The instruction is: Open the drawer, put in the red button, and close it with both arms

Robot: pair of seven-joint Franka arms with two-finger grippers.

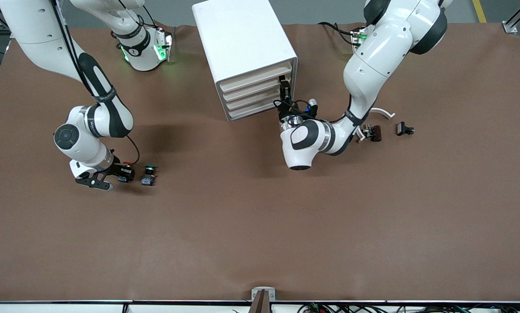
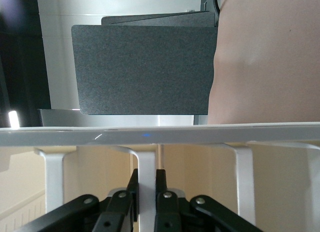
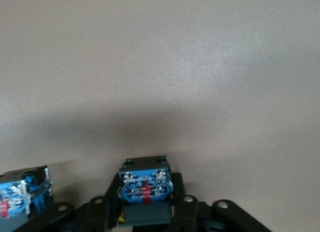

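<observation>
Lower-left on surface (image 1: 260,226), right pincer (image 1: 120,173) pinches red button (image 3: 145,192): light, rigid, hold body; left pincer (image 1: 285,92) clamps drawer handle (image 2: 146,169).

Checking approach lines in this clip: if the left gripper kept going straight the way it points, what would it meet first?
The left gripper already has its fingers shut on a white drawer handle, so pushing on would press against that drawer's front in the white cabinet, probably at once.

Matt brown table covering (image 1: 260,226), smooth glossy white drawer cabinet (image 1: 242,39), glossy white plastic arm shells (image 1: 373,65), matt black gripper fingers (image 3: 200,214).
</observation>
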